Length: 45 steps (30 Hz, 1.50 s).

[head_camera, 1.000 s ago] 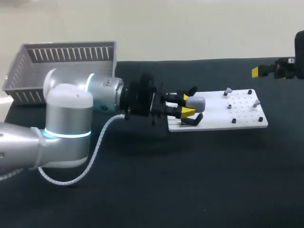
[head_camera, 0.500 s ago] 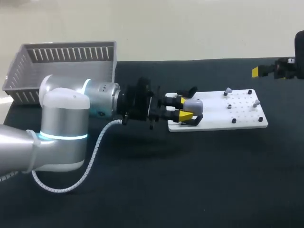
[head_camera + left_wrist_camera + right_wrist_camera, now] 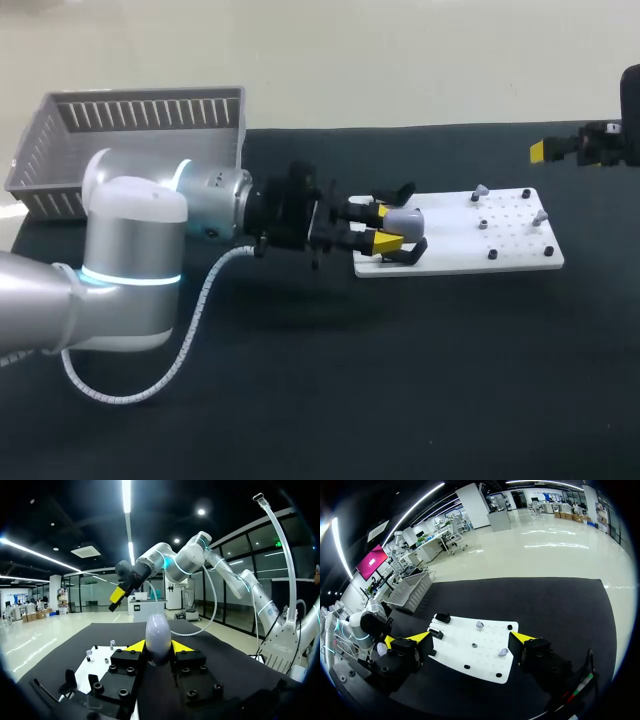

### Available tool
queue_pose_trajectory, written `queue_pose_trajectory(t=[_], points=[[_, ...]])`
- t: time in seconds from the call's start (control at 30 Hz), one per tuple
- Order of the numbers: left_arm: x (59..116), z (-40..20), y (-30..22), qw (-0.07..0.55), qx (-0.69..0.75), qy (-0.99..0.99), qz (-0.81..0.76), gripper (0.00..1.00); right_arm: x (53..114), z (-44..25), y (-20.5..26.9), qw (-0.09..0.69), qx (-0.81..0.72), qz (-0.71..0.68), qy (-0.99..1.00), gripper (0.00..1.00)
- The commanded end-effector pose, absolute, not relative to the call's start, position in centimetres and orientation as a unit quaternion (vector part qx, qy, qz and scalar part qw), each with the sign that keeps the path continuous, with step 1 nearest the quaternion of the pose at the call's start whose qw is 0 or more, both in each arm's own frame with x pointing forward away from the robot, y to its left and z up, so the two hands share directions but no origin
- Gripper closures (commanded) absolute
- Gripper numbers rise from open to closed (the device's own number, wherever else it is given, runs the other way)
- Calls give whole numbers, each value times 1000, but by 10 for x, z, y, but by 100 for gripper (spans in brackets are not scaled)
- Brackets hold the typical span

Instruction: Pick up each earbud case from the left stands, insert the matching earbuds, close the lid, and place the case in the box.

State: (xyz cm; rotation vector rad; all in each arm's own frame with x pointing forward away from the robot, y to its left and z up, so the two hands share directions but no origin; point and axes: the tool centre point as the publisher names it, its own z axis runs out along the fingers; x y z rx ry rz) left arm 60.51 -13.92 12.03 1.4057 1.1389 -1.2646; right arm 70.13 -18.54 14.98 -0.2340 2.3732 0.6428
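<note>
Head view: the left arm [image 3: 140, 250] comes in from the left and lies low across the black table [image 3: 400, 400]. The left gripper [image 3: 388, 227] is squeezed onto the earbud case [image 3: 410, 218], with one yellow finger on each side of it. The case is small, round and pale grey (a bit like an egg), and its lid is down. It is in the air, well above the left end of the white board [image 3: 455, 245] and the two black stands [image 3: 402, 190].

In the left wrist view the case stands up straight between the two yellow tips and pokes out past them.

The right gripper [image 3: 471, 638] is far off at the back right corner of the table, well apart from the board. In the right wrist view its fingers are spread wide and hold nothing. The board lies ahead of it. Two little grey earbuds [image 3: 479, 624] sit on the end of the board away from the case. The grey basket [image 3: 130, 140] stands at the back left corner of the table, behind the left arm.
</note>
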Motion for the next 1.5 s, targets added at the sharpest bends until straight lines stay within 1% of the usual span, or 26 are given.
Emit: queue_pose_trajectory(t=[0.03, 0.23, 0.53, 0.73, 0.93, 1.07, 1.5], points=[[605, 120, -139, 450, 568, 461, -512, 100, 701, 150, -186, 330, -90, 246, 907, 0], [605, 120, -139, 450, 568, 461, -512, 100, 675, 171, -179, 345, -129, 260, 893, 0], [605, 120, -139, 450, 568, 461, -512, 100, 615, 188, -139, 338, -193, 250, 887, 0], [605, 120, -139, 450, 568, 461, -512, 100, 592, 187, -106, 323, -217, 205, 898, 0], [605, 120, -139, 450, 568, 461, -512, 100, 581, 181, -72, 304, -240, 160, 908, 0], [605, 120, -139, 450, 568, 461, -512, 100, 576, 177, -56, 294, -253, 165, 907, 0], [605, 120, -139, 450, 568, 461, -512, 100, 570, 160, -29, 260, -266, 177, 911, 0]])
